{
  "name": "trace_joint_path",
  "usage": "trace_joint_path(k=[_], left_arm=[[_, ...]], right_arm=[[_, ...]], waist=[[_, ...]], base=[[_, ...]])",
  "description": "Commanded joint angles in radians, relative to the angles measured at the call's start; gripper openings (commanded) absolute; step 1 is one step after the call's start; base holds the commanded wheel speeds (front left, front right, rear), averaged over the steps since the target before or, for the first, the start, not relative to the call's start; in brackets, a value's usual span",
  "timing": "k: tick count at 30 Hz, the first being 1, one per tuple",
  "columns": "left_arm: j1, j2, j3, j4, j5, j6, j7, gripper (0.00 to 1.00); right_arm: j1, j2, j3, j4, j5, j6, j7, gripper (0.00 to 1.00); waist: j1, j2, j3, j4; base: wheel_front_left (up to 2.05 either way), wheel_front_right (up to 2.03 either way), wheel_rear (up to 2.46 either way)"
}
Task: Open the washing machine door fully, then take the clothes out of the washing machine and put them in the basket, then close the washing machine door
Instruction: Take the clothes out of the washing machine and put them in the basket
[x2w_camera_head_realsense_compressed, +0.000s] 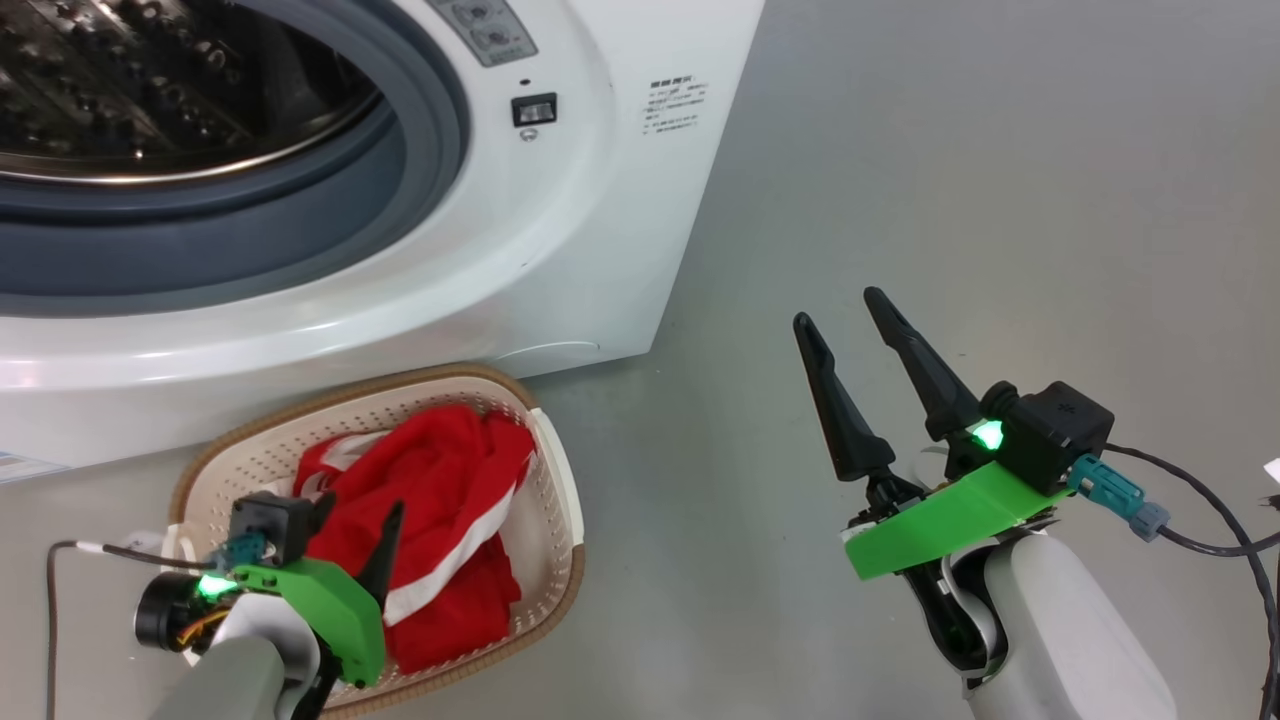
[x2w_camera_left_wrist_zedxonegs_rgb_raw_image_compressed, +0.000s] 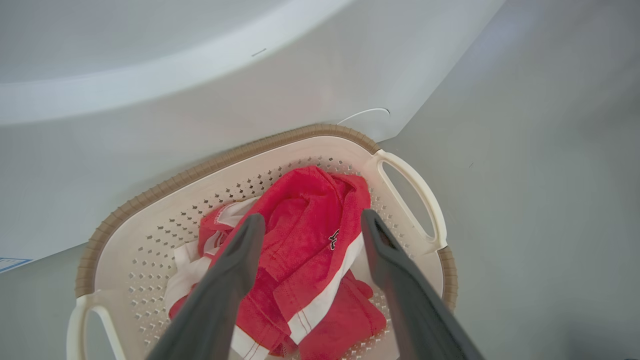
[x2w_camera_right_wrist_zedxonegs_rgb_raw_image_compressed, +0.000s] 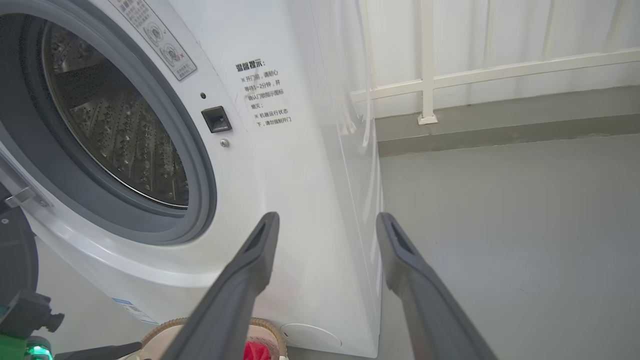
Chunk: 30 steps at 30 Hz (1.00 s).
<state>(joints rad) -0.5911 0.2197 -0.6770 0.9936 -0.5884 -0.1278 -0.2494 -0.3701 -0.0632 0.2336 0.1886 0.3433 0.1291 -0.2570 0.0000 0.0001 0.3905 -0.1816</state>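
Red white-striped clothes (x2w_camera_left_wrist_zedxonegs_rgb_raw_image_compressed: 300, 240) heaped in basket (x2w_camera_left_wrist_zedxonegs_rgb_raw_image_compressed: 150, 220)

head view downward, basket (x2w_camera_head_realsense_compressed: 545, 510) in all 3

The left claw (x2w_camera_left_wrist_zedxonegs_rgb_raw_image_compressed: 312, 220) is holding its two dark fingers (x2w_camera_left_wrist_zedxonegs_rgb_raw_image_compressed: 235, 260) spread wide, with nothing pinched between them, and is angling downward at the lower left of the head view. A small green light is glowing on its green wrist bracket (x2w_camera_head_realsense_compressed: 335, 610), and the pale left forearm (x2w_camera_head_realsense_compressed: 225, 680) is rising from the bottom edge. The right claw (x2w_camera_head_realsense_compressed: 840, 310) is hovering at the lower right, its fingers parted, gripping nothing and pointing up and slightly left. The pale right forearm (x2w_camera_head_realsense_compressed: 1060, 630) is slanting in from the bottom right corner, with a dark cable (x2w_camera_head_realsense_compressed: 1200, 540) trailing off its wrist.
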Motion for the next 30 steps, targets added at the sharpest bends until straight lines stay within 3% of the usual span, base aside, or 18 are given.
trace_joint_path(k=[1, 11, 30], left_arm=[[-0.024, 0.038, 0.022, -0.015, -0.009, -0.003, -0.012, 1.0], [0.004, 0.067, 0.062, -0.115, -0.008, -0.003, -0.012, 1.0], [0.194, 0.087, 0.335, -0.476, 0.15, -0.001, -0.012, 1.0]], right_arm=[[-0.001, 0.012, 0.012, -0.027, -0.019, 0.002, -0.005, 1.0], [0.002, 0.013, 0.008, -0.02, -0.012, 0.002, -0.005, 1.0], [0.051, -0.007, -0.013, 0.016, 0.003, 0.002, -0.005, 1.0]], waist=[[0.0, -0.0001, -0.004, 0.005], [0.0, -0.0001, -0.039, 0.063], [0.0, -0.0001, -0.181, 0.182]], base=[[0.0, 0.0, 0.0], [0.0, 0.0, 0.0], [0.0, 0.0, 0.0]])
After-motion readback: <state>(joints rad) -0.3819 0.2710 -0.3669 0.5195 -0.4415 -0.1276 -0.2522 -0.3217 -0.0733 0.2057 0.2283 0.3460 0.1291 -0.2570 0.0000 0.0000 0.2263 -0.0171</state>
